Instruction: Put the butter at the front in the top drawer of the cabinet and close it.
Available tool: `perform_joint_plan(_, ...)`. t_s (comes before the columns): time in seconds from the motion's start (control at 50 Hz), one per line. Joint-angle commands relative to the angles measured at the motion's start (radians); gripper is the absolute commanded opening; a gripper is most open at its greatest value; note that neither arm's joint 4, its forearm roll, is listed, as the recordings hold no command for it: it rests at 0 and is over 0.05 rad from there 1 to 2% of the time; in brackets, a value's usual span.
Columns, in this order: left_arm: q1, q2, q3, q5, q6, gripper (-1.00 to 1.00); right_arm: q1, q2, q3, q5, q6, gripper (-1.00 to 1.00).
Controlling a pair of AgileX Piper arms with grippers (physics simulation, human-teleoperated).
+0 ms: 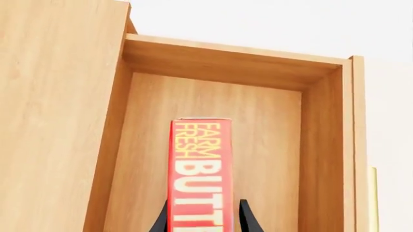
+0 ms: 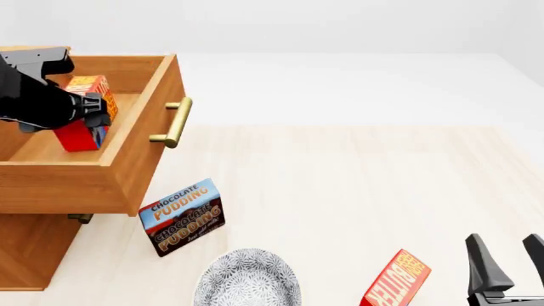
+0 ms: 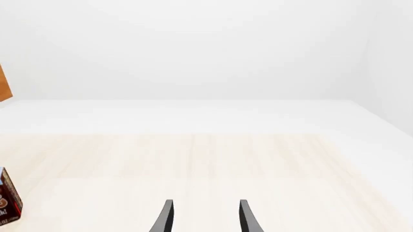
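A red butter carton (image 2: 93, 90) with an orange-yellow face rests inside the open top drawer (image 2: 140, 156) of the light-brown cabinet (image 2: 34, 252). My left gripper (image 2: 95, 113) is open around it. In the left wrist view the carton (image 1: 200, 159) stands between the black fingertips (image 1: 161, 220), on the drawer floor (image 1: 271, 145). A second, identical butter carton (image 2: 398, 280) leans at the table's near edge. My right gripper (image 2: 510, 255) is just right of it, open and holding nothing. In the right wrist view this gripper (image 3: 203, 217) points over bare table.
The drawer's brass bar handle (image 2: 177, 122) juts toward the table's middle. A blue-and-brown Chocolate Pudding box (image 2: 181, 217) stands below the drawer front, and shows in the right wrist view (image 3: 7, 199). A grey patterned plate (image 2: 246, 280) lies at the near edge.
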Motion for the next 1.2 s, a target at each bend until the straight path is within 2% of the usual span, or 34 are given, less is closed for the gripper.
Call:
perform_joint_plan(0.02,0.004,-0.028,-0.015,0.029,0.017,1.0,0.0,-0.001,0.001,0.0,0.0,1.0)
perform_joint_plan(0.22,0.026,-0.066,-0.026,0.071,0.039,1.0,0.0,-0.001,0.001,0.0,0.0,1.0)
perform_joint_plan(0.54,0.014,-0.141,-0.02,0.119,0.033,1.0,0.0,-0.001,0.001,0.0,0.0,1.0)
perform_joint_plan(0.78,0.004,-0.216,-0.005,0.176,0.055,1.0,0.0,0.0,0.003,-0.003,0.0,1.0)
perform_joint_plan(0.96,0.003,-0.299,-0.013,0.24,0.085,1.0,0.0,-0.001,0.004,-0.002,0.0,1.0)
perform_joint_plan(1.12,-0.015,-0.38,-0.082,0.335,0.149,1.0,0.0,-0.004,0.005,-0.001,0.0,1.0)
perform_joint_plan(1.2,-0.047,-0.415,-0.084,0.358,0.185,1.0,0.0,-0.004,0.005,-0.001,0.0,1.0)
